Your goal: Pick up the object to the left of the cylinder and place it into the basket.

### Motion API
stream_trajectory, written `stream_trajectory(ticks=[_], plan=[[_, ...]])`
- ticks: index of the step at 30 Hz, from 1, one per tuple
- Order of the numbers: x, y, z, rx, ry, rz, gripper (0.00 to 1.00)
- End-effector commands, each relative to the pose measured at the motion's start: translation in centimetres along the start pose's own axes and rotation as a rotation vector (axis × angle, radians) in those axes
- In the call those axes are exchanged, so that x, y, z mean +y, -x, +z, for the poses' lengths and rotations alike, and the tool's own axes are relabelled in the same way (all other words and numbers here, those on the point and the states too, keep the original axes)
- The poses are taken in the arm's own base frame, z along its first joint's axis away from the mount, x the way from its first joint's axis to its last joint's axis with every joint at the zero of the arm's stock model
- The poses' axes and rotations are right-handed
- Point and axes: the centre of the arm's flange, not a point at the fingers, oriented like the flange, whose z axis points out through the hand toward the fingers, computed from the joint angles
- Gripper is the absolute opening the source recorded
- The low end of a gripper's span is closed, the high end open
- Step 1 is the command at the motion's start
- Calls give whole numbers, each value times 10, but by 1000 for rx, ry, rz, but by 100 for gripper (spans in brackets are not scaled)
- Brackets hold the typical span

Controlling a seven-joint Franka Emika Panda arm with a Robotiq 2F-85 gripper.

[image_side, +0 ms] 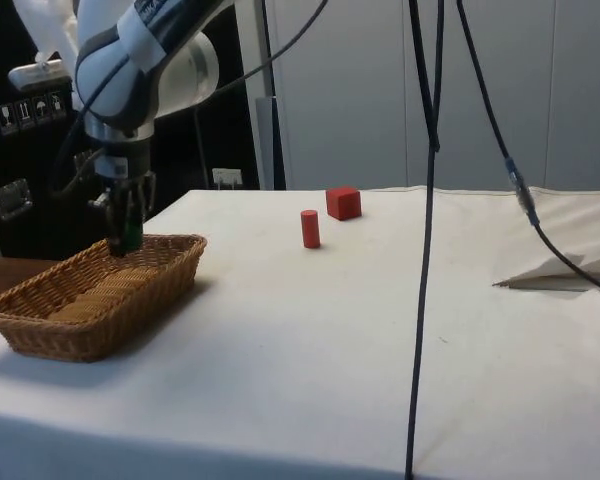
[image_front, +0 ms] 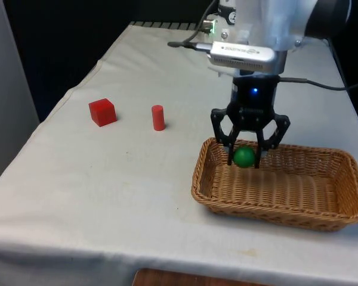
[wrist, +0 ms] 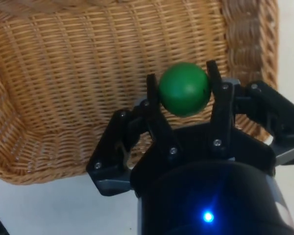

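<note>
On the front view's left, a red cube point(image_front: 102, 111) rests on the white table point(image_front: 107, 190), and just to its right, a little apart, stands a red cylinder point(image_front: 158, 117), upright. Neither of these 2 things is touched by anything. In the side view the same pair sits well away from the arm, the cylinder nearer to that camera than the cube.

Further to the right is the wicker basket point(image_front: 322, 208), lying near the table's front edge. The gripper point(image_front: 246, 158) hangs over the basket's left end, and its 2 fingers are clamped on a green ball point(image_front: 244, 157). In the wrist view the ball point(wrist: 184, 88) sits between the fingers point(wrist: 155, 105), pressed from both sides, with the woven floor of the basket under it. It seems to be held above the floor, not resting on it (how high I cannot judge well).

So the ball is already over the basket, and I think what remains is only to lower it in and release it.

The risks I see are 2. A ball rolls, so if it is dropped from too high it may bounce on the springy wicker and jump over the low left wall, which is close. Also, if the arm goes too low, the fingertips could catch the weave and drag the light basket.
</note>
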Motion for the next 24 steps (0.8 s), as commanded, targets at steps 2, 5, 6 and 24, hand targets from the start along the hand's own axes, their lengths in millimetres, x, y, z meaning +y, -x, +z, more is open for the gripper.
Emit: stream_trajectory(ticks=[2,5,6,24], plan=[[-8,-1,4,-1,-2,1,0],[-13,-2,6,2,-3,-3,0],[-19,-3,9,1,-2,-2,0],[-35,1,38,-1,-2,-4,0]])
